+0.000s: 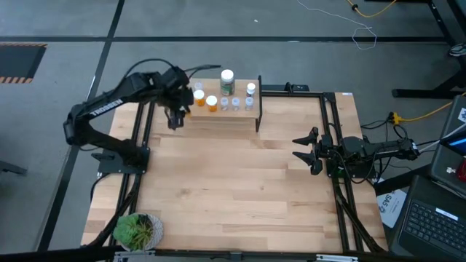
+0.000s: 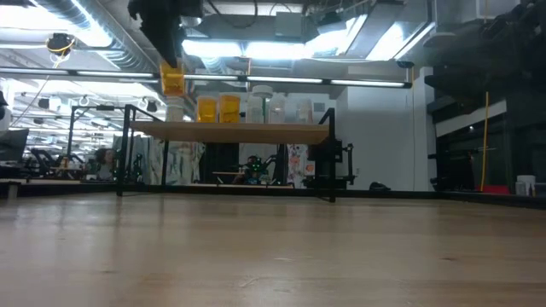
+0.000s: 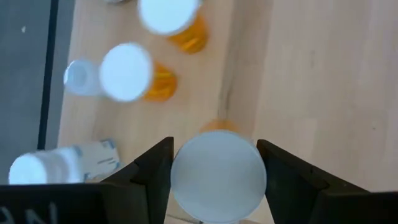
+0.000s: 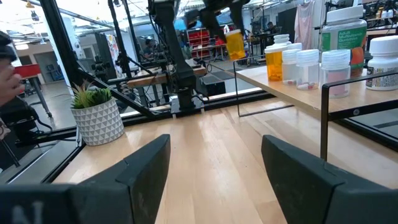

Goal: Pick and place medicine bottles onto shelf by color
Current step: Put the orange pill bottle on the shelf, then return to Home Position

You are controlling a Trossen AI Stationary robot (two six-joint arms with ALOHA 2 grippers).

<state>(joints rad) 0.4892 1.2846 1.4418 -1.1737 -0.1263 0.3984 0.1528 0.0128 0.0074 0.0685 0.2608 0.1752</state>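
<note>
Orange bottle (image 3: 217, 171) clamped in left fingers (image 3: 149, 171) above shelf (image 1: 233, 116)

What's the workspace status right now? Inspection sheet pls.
Surface: wooden table, bare in the middle.
Job's things: shelf at the far edge carries two orange bottles, a larger white-capped bottle and small clear ones; a third orange bottle is held above the shelf's left end.
Clutter: potted plant at the near left corner.
Grippers: left claw shut on the orange bottle; right claw open, waiting at the table's right side.
Cables: yellow and white leads on the floor.
Surroundings: laptop at right.
</note>
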